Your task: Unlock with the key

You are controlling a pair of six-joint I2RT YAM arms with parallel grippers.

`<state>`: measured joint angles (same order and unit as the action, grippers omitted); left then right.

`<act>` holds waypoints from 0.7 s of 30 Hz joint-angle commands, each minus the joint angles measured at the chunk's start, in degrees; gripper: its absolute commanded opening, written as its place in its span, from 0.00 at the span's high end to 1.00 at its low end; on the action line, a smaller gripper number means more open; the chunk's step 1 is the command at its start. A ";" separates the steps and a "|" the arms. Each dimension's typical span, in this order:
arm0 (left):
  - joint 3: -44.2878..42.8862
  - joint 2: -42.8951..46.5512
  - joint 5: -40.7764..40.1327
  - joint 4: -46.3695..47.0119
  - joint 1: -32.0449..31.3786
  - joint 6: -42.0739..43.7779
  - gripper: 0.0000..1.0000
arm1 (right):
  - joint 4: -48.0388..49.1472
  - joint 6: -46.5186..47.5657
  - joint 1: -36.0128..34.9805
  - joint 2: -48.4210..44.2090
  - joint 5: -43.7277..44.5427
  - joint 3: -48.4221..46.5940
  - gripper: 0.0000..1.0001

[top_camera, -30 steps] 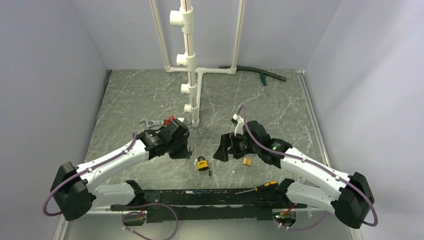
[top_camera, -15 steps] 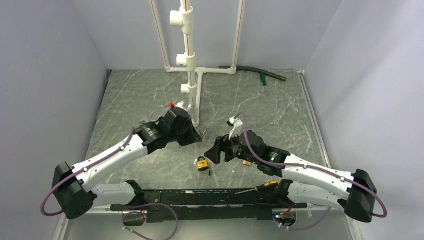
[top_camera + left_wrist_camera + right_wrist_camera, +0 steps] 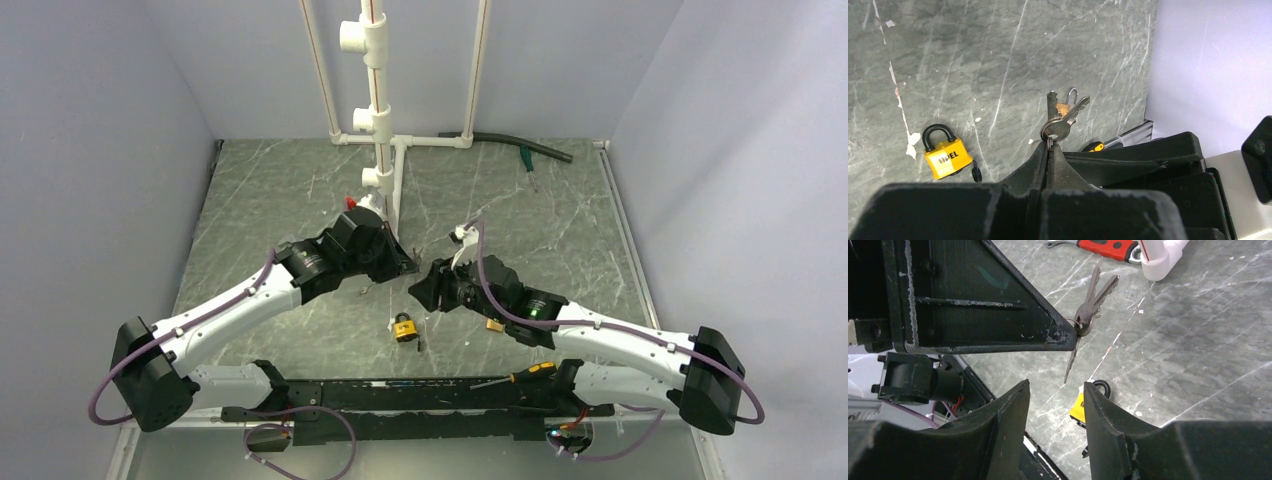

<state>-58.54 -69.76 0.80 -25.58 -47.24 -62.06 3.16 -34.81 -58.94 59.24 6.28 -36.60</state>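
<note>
Marble table [image 3: 280, 190]. Left gripper [image 3: 1049, 150] raised over it, jaws pressed together. Right gripper [image 3: 1055, 390] faces it, half spread, empty. Yellow padlock [image 3: 947, 157] lies on the table below. The key [image 3: 1060, 122], a small bunch, is pinched by its ring in the left gripper, one blade dangling just above the right gripper's gap.

Worktop [image 3: 260, 200]: grey-green, marbled.
Rear: white pipe frame [image 3: 378, 120]; dark hose [image 3: 505, 143].
Centre: left gripper [image 3: 408, 266] and right gripper [image 3: 416, 292], tips near each other, just behind yellow padlock [image 3: 405, 327].
Beside right arm: small brass-coloured block [image 3: 494, 324].
Near edge: black-and-yellow screwdriver [image 3: 522, 375].
</note>
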 commanded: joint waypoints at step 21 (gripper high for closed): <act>1.01 2.91 2.80 6.06 -0.11 -3.64 1.00 | -0.17 1.49 -0.30 3.69 5.90 -7.30 1.00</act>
<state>-58.28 -68.51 1.76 -22.52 -47.18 -64.34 1.80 -33.45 -58.89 63.51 11.55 -40.95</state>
